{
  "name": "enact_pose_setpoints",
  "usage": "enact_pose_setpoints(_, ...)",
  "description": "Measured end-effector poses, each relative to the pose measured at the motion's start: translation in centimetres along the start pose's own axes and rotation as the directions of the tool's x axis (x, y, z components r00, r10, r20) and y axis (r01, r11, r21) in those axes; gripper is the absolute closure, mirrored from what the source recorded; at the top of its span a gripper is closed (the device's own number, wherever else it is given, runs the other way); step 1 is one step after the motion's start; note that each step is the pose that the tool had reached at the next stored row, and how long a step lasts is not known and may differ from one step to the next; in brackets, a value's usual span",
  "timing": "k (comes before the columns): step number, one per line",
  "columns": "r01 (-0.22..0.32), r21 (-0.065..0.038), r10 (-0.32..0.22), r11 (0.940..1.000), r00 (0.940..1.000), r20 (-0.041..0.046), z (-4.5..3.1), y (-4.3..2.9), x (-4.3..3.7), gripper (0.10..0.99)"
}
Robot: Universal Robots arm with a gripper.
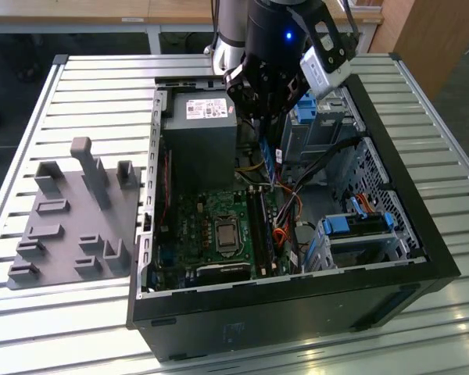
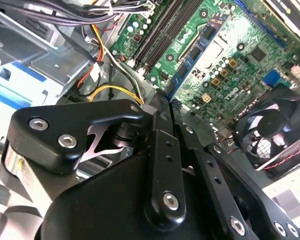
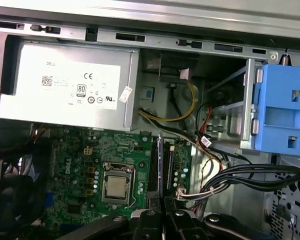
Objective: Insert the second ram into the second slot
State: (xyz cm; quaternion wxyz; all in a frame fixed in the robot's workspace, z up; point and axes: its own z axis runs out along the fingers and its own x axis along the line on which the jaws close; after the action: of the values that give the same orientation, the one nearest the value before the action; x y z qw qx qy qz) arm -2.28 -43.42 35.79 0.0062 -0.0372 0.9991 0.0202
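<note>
The second ram [image 2: 197, 50] is a thin dark-blue stick with small black chips, and my gripper [image 2: 165, 102] is shut on it. It sticks out from the fingertips over the green motherboard [image 2: 240, 55]. In the first wrist view the ram [image 3: 159, 160] shows edge-on above the gripper [image 3: 162, 212], lined up between two long black memory slots [image 3: 168, 170]. In the exterior view the gripper [image 1: 267, 129] hangs over the open computer case with the ram [image 1: 266, 152] below it. It is well above the slots [image 1: 259, 230] and apart from them.
The grey power-supply box [image 1: 199, 137] stands close to the gripper on the exterior view's left. Blue drive-bay clips [image 3: 282, 107] and a bundle of black cables [image 3: 240, 175] lie beside the slots. The processor socket [image 3: 115, 187] and a case fan [image 2: 275, 130] are nearby. A grey fixture plate [image 1: 70, 226] lies outside the case.
</note>
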Motion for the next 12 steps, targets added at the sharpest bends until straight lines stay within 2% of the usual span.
enact_pose_setpoints(4,-0.007,0.0,0.007,1.0,1.0,0.0002,0.2,-0.01,0.05,0.949)
enact_pose_setpoints(8,-0.009,0.015,0.009,0.9999,1.0,-0.0033,0.36,-0.01,0.05,0.949)
enact_pose_setpoints(12,-0.011,0.02,0.011,0.9997,0.9999,-0.0043,0.95,-0.04,0.06,0.949)
